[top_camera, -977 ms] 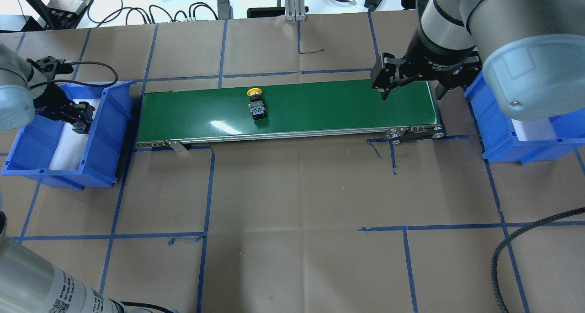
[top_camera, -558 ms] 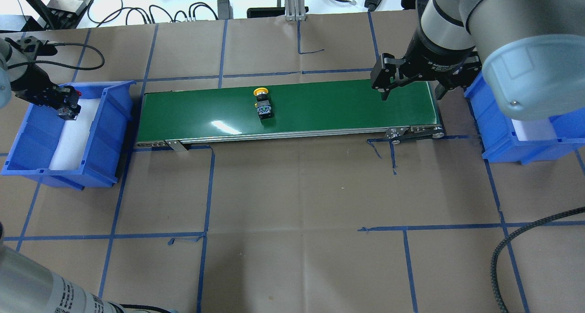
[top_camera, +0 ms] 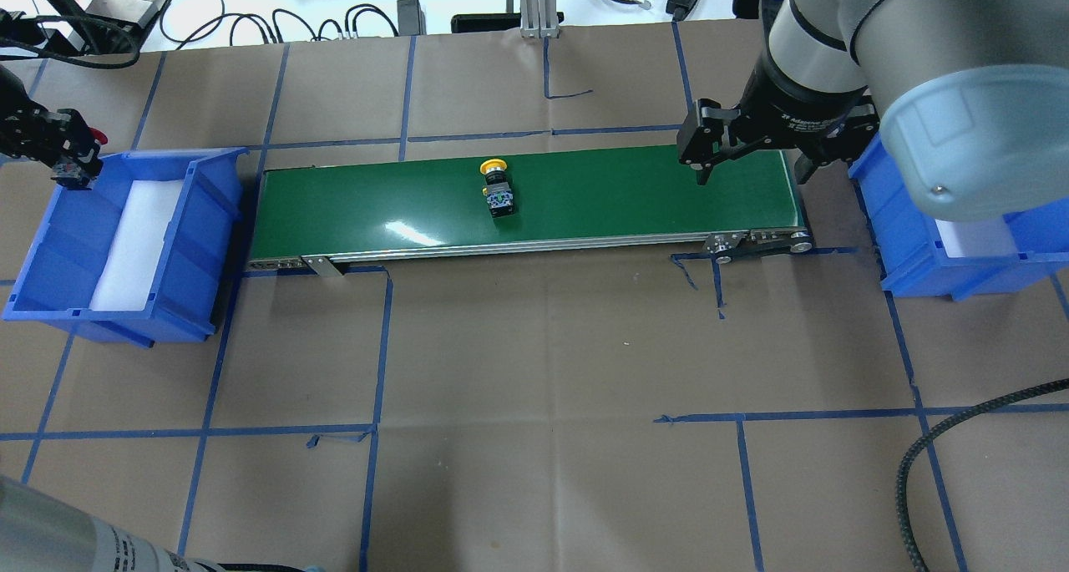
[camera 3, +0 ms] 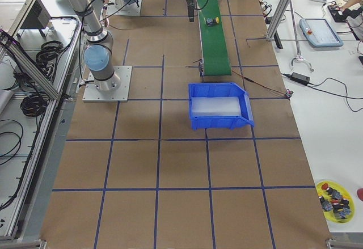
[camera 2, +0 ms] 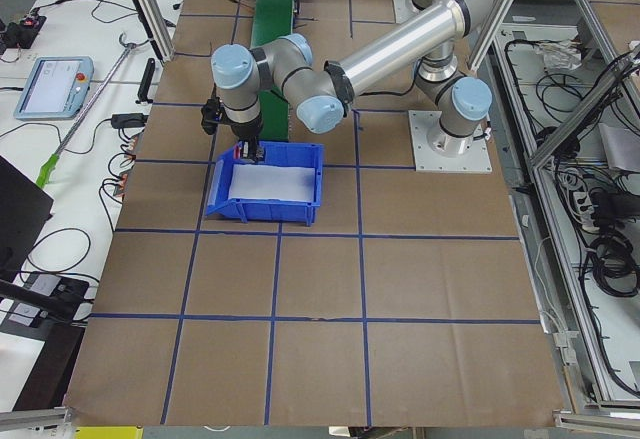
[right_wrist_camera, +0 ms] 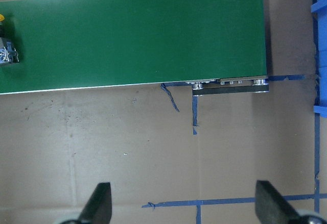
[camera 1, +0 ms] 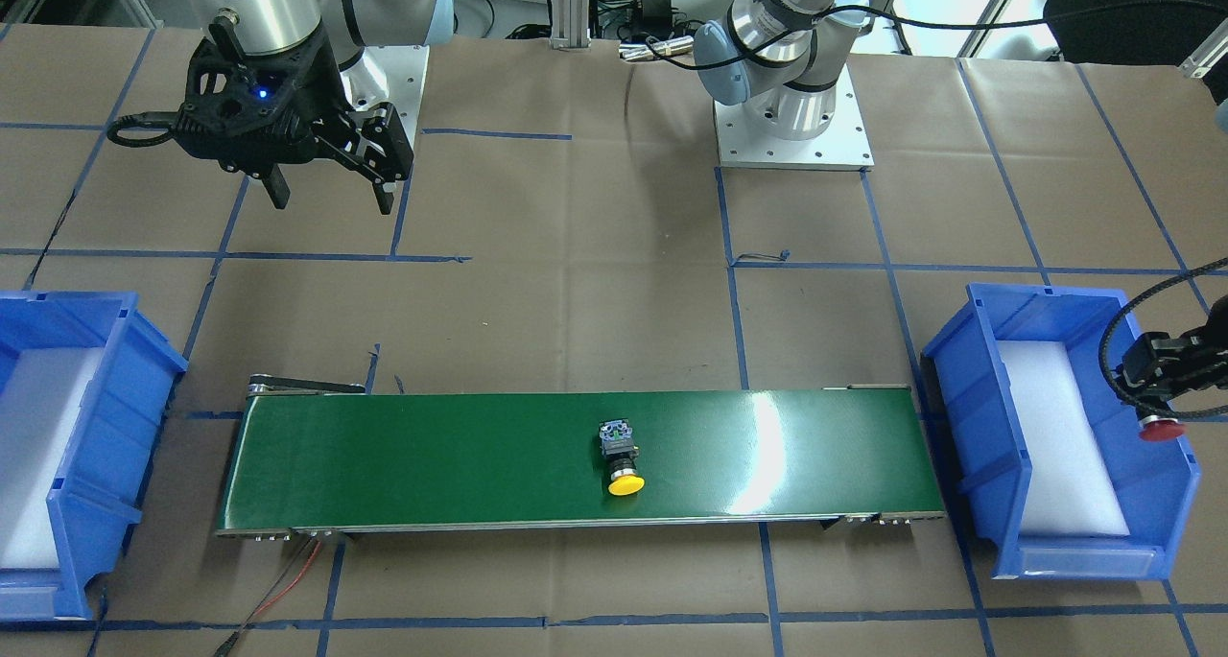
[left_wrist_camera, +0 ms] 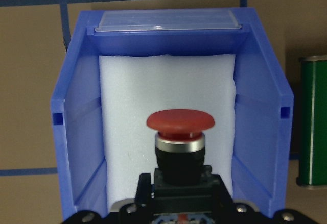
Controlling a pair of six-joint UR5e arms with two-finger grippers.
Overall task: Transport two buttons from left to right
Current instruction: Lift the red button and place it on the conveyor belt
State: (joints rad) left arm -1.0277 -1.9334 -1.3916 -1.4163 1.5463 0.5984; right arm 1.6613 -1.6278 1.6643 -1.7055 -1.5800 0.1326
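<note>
- Left wrist-mounted view first — the red button (left_wrist_camera: 180,122) shows at the lower middle of the frame, cap up, its dark body pinched in the left gripper (camera 1: 1156,410), fingers clamped tight on either side of it.
- Below it lies the left blue bin (left_wrist_camera: 82,112) with its white foam liner (left_wrist_camera: 133,91). The button is held up in the air above the bin, not resting on the foam.
- From overhead, that left gripper sits over the bin's far outer corner, with the red cap (top_camera: 98,135) just peeking out beside it.
- Over to the green conveyor belt (top_camera: 635,196) — the yellow button (top_camera: 498,189) lies on its side around the middle of the belt. Its cap points away from the robot and its blocky body toward it. Nothing is touching it.
- In the front-facing view the same yellow button (camera 1: 619,456) shows its cap toward the operators' edge of the belt.
- Right gripper (top_camera: 754,174) hangs high near the belt's right end, jaws spread wide with nothing between them.
- Its wrist camera confirms it: two fingertips (right_wrist_camera: 99,203) well apart, brown paper below, the belt's end farther up the frame.
- The right blue bin (top_camera: 910,246) stands just beyond the belt's right end, partly hidden by the arm.
</note>
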